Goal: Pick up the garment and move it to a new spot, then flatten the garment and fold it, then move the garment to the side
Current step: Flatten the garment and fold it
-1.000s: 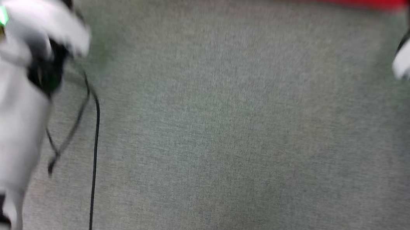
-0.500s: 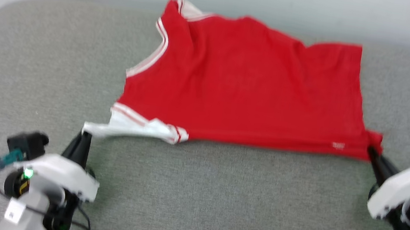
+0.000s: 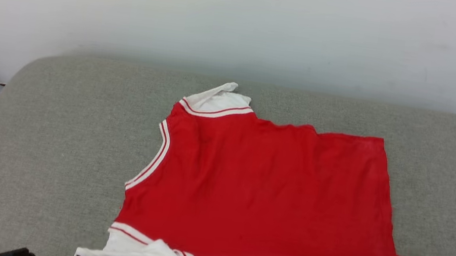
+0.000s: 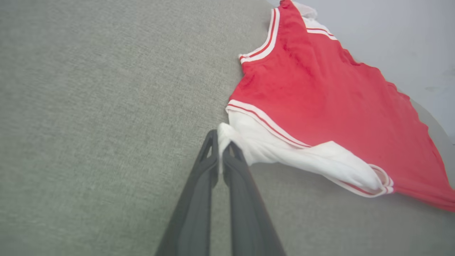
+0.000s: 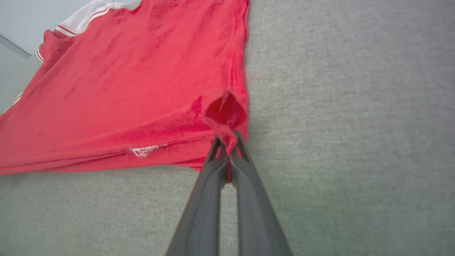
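The red jersey [image 3: 263,193] lies spread on the grey padded surface [image 3: 49,132]. The left hand [image 4: 220,153] pinches its white sleeve tip, the right hand [image 5: 227,144] its hem corner. Uneven pulling could slip either thin grip or bunch the sleeve.

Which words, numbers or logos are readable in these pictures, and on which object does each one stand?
No text can be read.
The garment shows a plain red side, with no lettering or number in view.
Near its hem there is a small white mark: too small and blurred to read.
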Robot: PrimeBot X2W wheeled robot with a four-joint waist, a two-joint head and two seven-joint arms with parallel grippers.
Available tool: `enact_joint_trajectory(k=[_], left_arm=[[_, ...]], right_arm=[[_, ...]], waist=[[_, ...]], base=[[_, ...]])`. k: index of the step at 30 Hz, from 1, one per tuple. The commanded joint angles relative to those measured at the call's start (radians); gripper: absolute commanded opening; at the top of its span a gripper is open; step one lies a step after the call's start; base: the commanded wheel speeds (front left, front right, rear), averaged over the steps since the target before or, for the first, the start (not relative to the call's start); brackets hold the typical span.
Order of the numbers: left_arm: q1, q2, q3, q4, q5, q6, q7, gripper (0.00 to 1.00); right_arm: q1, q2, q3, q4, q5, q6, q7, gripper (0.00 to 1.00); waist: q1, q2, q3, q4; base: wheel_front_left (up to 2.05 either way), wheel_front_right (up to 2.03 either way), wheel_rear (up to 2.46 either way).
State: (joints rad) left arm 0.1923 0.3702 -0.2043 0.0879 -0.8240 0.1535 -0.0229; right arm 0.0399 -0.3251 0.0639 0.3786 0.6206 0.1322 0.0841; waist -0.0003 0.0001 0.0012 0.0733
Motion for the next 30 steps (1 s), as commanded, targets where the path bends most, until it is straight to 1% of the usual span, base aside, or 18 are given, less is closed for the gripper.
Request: enact_joint_trajectory(k=[1,6,9,11,15,19,25,30], left_arm=[[0.026,0.013,0.015,-0.024,-0.005,0.021,0.009,0.0],[0.119,0.029,0.038,-0.17,-0.018,0.103,0.062,0.0],[0.125,0.05,0.043,-0.242,-0.008,0.123,0.082,0.0],[0.096,0.062,0.043,-0.27,0.003,0.122,0.088,0.0],[0.015,0.075,0.012,-0.26,0.012,0.092,0.113,0.0],[-0.11,0.071,-0.01,-0.187,0.018,0.047,0.123,0.0],[-0.281,0.041,-0.031,-0.037,0.004,-0.017,0.115,0.0],[-0.39,0.007,-0.06,0.114,-0.015,-0.075,0.127,0.0]], right_arm=[[0.032,0.002,-0.029,-0.018,-0.011,-0.003,0.014,0.0],[0.158,0.075,-0.135,-0.174,-0.07,-0.003,0.116,0.0],[0.199,0.112,-0.187,-0.267,-0.116,-0.003,0.174,0.0],[0.198,0.128,-0.207,-0.323,-0.147,-0.003,0.212,0.0],[0.143,0.152,-0.214,-0.379,-0.199,-0.003,0.291,0.0],[0.053,0.165,-0.202,-0.371,-0.228,-0.002,0.346,0.0],[-0.095,0.137,-0.154,-0.295,-0.251,-0.002,0.362,0.0],[-0.182,0.117,-0.122,-0.184,-0.24,-0.002,0.346,0.0]], waist=[[0.0003,-0.0001,-0.013,0.005],[0.0003,-0.0001,-0.02,0.007],[0.0003,-0.0001,-0.022,0.002],[0.0003,-0.0001,-0.02,-0.003],[0.0003,-0.0001,-0.004,-0.016],[0.0003,-0.0001,0.05,-0.03],[0.0003,-0.0001,0.131,-0.044],[0.0003,-0.0001,0.183,-0.045]], base=[[0.0,0.0,0.0],[0.0,0.0,0.0],[0.0,0.0,0.0],[0.0,0.0,0.0],[0.0,0.0,0.0],[0.0,0.0,0.0],[0.0,0.0,0.0],[0.0,0.0,0.0]])
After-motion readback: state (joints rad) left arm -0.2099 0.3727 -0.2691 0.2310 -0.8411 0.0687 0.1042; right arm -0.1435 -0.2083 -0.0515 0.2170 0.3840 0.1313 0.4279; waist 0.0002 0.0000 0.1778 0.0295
